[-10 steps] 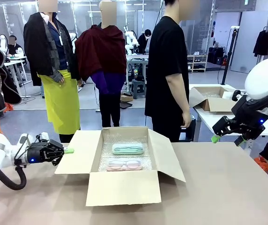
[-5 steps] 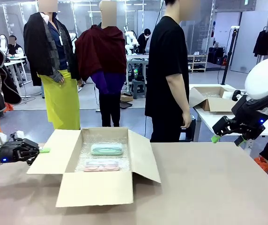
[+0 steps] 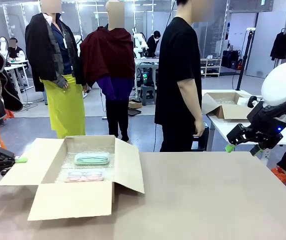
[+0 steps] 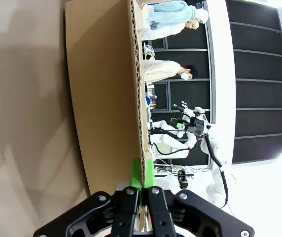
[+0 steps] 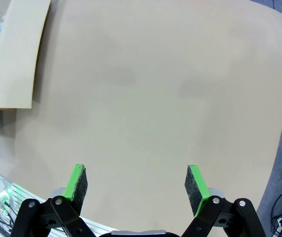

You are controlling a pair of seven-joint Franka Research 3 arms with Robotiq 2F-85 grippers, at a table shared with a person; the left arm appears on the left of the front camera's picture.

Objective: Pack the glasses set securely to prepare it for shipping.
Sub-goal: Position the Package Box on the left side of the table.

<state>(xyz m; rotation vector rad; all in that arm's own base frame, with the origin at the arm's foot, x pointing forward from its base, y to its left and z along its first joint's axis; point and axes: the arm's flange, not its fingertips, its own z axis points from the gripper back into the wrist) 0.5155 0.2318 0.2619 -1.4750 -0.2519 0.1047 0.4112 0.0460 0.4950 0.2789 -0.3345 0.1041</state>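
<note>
Starting nearest you: the plain tan bench [image 3: 213, 200] has a matte, smooth top, bare on the right half. On its left part sits the open brown corrugated cardboard box [image 3: 70, 200], all four flaps splayed outward, floor lined with clear bubble wrap [image 3: 70, 165] — cushioning, you'd judge, for the fragile contents.

Inside lie the two cases of the glasses set, side by side on the wrap: the pale pink translucent oblong case [image 3: 84, 176] nearer you, the pale mint green translucent oblong case [image 3: 91, 159] behind it. Both rounded at the corners; frames faintly visible through the shells. Flaps not yet folded, so sealing remains to do.

Note the left hand [image 3: 19, 160] at the box's left flap: green pads [image 4: 143, 173] pressed together on the flap's corrugated edge, a pinch grip suited to dragging the box by its thin wall.

The right hand [image 3: 243, 147] hangs above the bench's far right, pads [image 5: 196, 183] wide apart, nothing between them — parked clear, apparently.

Beyond the bench a person in a black T-shirt [image 3: 178, 75] stands, arm down.
</note>
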